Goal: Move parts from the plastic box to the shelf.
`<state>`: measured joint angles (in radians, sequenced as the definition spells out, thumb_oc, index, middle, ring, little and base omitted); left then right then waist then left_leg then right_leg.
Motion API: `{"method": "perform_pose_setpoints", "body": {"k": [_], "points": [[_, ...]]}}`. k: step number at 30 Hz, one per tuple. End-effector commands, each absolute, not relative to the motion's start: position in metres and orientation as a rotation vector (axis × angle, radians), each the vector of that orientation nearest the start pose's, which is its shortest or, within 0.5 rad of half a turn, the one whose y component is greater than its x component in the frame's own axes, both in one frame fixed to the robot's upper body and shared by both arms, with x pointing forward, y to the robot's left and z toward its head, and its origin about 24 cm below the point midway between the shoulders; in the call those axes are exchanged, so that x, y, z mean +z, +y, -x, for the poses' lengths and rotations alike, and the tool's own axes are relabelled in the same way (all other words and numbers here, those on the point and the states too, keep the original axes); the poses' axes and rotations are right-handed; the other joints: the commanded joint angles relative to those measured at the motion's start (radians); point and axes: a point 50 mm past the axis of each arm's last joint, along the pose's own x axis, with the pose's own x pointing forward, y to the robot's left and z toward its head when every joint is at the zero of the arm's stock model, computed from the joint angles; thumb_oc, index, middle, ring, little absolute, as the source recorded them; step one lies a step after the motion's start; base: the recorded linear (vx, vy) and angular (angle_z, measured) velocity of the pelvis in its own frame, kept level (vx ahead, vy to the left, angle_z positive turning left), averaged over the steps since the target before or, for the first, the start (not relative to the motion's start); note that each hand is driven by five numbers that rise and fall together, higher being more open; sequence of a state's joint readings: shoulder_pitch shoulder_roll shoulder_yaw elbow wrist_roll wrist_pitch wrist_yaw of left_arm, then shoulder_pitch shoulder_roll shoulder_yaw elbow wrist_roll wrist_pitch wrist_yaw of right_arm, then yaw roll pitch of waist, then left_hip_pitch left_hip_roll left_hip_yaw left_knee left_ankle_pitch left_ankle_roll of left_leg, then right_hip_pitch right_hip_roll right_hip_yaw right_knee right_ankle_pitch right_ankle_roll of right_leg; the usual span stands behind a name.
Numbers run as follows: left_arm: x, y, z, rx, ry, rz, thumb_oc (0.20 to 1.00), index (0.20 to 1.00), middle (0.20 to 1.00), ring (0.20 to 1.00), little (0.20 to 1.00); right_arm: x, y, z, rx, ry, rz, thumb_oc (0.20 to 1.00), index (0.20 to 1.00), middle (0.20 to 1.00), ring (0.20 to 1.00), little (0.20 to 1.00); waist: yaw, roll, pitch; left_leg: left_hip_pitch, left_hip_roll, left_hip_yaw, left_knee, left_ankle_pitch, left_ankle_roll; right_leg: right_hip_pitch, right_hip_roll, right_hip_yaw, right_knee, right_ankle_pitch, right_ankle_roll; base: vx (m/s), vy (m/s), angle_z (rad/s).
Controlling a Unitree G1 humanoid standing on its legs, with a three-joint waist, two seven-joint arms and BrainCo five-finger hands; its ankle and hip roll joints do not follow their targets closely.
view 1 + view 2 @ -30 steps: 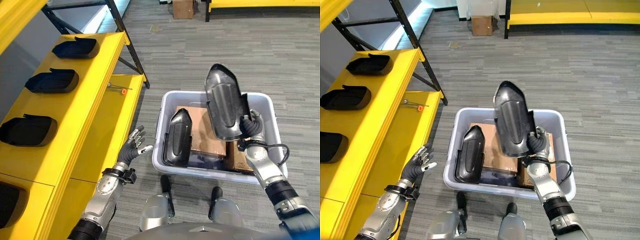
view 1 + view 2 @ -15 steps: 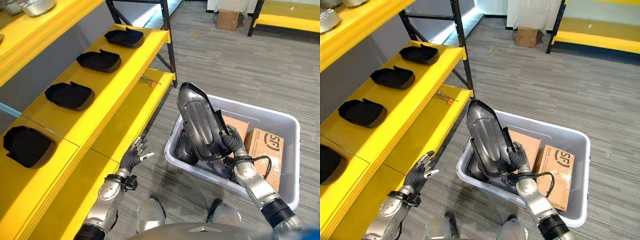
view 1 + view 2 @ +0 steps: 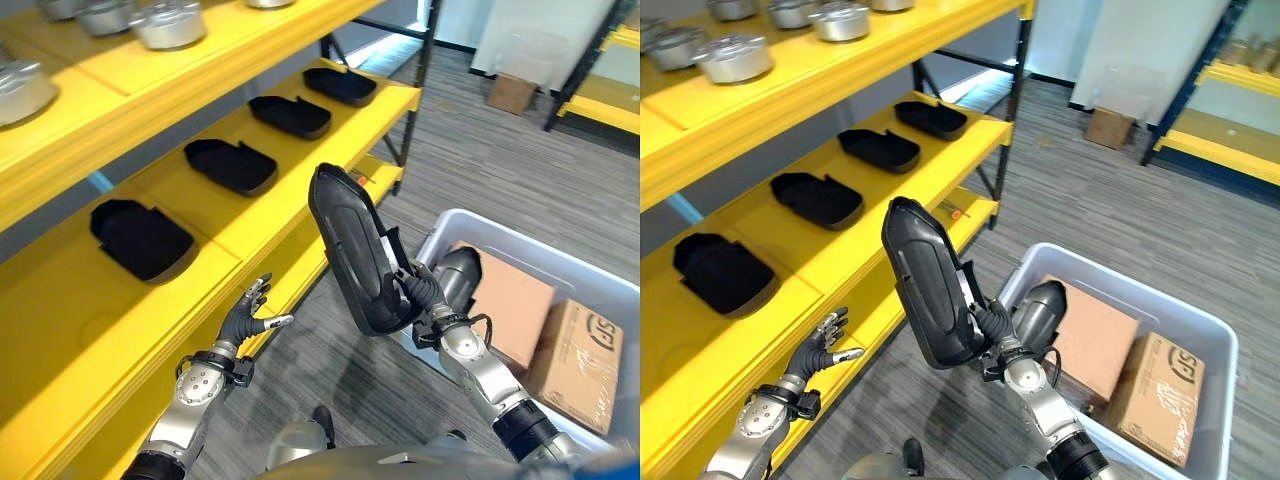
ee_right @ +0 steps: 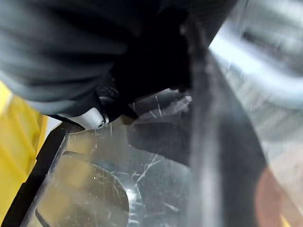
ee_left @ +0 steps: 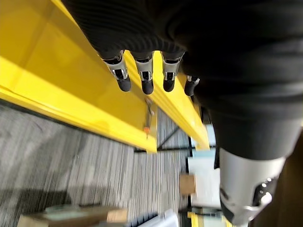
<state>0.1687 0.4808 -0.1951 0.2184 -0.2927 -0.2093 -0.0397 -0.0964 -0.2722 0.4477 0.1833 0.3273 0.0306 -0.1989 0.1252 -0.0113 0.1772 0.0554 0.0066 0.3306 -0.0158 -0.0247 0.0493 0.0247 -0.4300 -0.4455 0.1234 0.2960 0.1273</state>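
1. The task's thing is a long, glossy black plastic shell part (image 3: 350, 245), rounded at one end, with a raised rim along its edge and a smooth curved face that catches the light.
2. The robot's right hand (image 3: 418, 296) grasps it at its lower end, fingers curled round the edge, and holds it in the air between the yellow metal shelf (image 3: 250, 215) and the pale grey plastic box (image 3: 600, 290).
3. Its long axis stands nearly upright, tilted a little: the rounded end points up and toward the shelf, the held end down toward the box.
4. A second dark rounded part (image 3: 462, 278) shows just behind the right hand, inside the box at its left end, beside two brown cardboard cartons (image 3: 545, 325) in the box.
5. The left hand (image 3: 247, 318) hangs released, fingers straight and spread, just beside the front edge of the lower shelf board.
6. Four black parts of similar kind (image 3: 231, 165) lie in a row on the middle shelf board; silver metal pots (image 3: 735, 57) stand on the board above.
7. Compared with half a second ago, the whole view has swung toward the shelf, and the held part now sits nearer the shelf's front edge, with the box further off to the right.
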Motion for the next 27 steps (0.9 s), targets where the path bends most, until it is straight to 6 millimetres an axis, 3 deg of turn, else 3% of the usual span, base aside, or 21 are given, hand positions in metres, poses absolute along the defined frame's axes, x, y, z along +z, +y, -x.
{"method": "perform_pose_setpoints", "body": {"k": [1,3,6,9,12,19,23,25,27], "points": [[0.012,0.211,-0.221,-0.197,0.067,-0.116,1.0,1.0,1.0,1.0,1.0,0.034,-0.11,-0.265,0.188,0.066,-0.041,0.2,0.2,0.2,0.2,0.2,0.009,0.019,0.013,0.033,0.007,-0.017,-0.027,0.034,-0.01,0.024,0.012,0.017,0.192,-0.064,0.088,-0.05,0.134,0.43],[0.01,0.201,-0.222,-0.264,0.07,-0.108,1.0,1.0,1.0,1.0,1.0,0.035,-0.11,-0.264,0.169,0.076,-0.079,0.2,0.2,0.2,0.2,0.2,-0.022,0.027,0.009,0.03,-0.005,-0.066,-0.059,0.051,0.015,-0.03,0.117,0.106,0.211,-0.102,0.042,-0.01,0.073,0.48],[0.007,0.19,-0.224,-0.305,0.081,-0.072,1.0,1.0,1.0,1.0,1.0,0.038,-0.115,-0.265,0.17,0.078,-0.073,0.2,0.2,0.2,0.2,0.2,-0.063,0.023,-0.001,0.03,-0.015,-0.134,-0.071,0.049,0.02,-0.085,0.264,0.19,0.183,-0.168,0.016,0.05,0.0,1.06],[0.006,0.177,-0.226,-0.32,0.067,-0.049,1.0,1.0,1.0,1.0,1.0,0.036,-0.124,-0.262,0.163,0.102,-0.062,0.2,0.2,0.2,0.2,0.2,-0.11,0.008,-0.003,0.033,-0.041,-0.204,-0.071,0.045,0.021,-0.084,0.38,0.284,0.074,-0.22,-0.017,0.07,-0.036,0.6],[0.006,0.166,-0.227,-0.313,0.057,0.029,1.0,1.0,1.0,1.0,1.0,0.036,-0.129,-0.257,0.151,0.105,-0.077,0.2,0.2,0.2,0.2,0.2,-0.145,-0.004,-0.006,0.029,-0.07,-0.251,-0.071,0.051,0.015,-0.078,0.46,0.359,0.022,-0.221,-0.044,0.05,-0.042,0.93],[-0.001,0.163,-0.224,-0.306,0.088,0.013,1.0,1.0,1.0,1.0,1.0,0.029,-0.132,-0.254,0.167,0.127,-0.077,0.2,0.2,0.2,0.2,0.2,-0.136,-0.01,-0.026,0.01,-0.077,-0.279,-0.071,0.057,0.0,-0.001,0.463,0.386,-0.128,-0.236,-0.064,0.03,-0.104,0.4],[-0.006,0.169,-0.219,-0.285,0.116,-0.003,1.0,1.0,1.0,1.0,1.0,0.024,-0.134,-0.25,0.192,0.145,-0.036,0.2,0.2,0.2,0.2,0.2,-0.136,-0.006,-0.032,0.025,-0.066,-0.229,-0.071,0.054,-0.013,0.026,0.451,0.365,-0.165,-0.232,-0.063,0.05,-0.079,0.15],[-0.005,0.165,-0.221,-0.337,0.11,-0.019,1.0,1.0,1.0,1.0,1.0,0.026,-0.141,-0.247,0.139,0.126,-0.025,0.2,0.2,0.2,0.2,0.2,-0.165,-0.003,-0.025,0.021,-0.02,-0.06,-0.01,0.046,-0.047,0.036,0.415,0.288,-0.176,-0.227,-0.058,-0.04,-0.011,0.11],[-0.004,0.16,-0.223,-0.375,0.104,-0.02,1.0,1.0,1.0,1.0,1.0,0.027,-0.144,-0.247,0.111,0.123,-0.036,0.2,0.2,0.2,0.2,0.2,-0.189,0.002,-0.023,0.016,0.017,0.024,0.016,0.043,-0.065,0.029,0.389,0.241,-0.172,-0.225,-0.056,-0.07,0.047,1.27]]}}
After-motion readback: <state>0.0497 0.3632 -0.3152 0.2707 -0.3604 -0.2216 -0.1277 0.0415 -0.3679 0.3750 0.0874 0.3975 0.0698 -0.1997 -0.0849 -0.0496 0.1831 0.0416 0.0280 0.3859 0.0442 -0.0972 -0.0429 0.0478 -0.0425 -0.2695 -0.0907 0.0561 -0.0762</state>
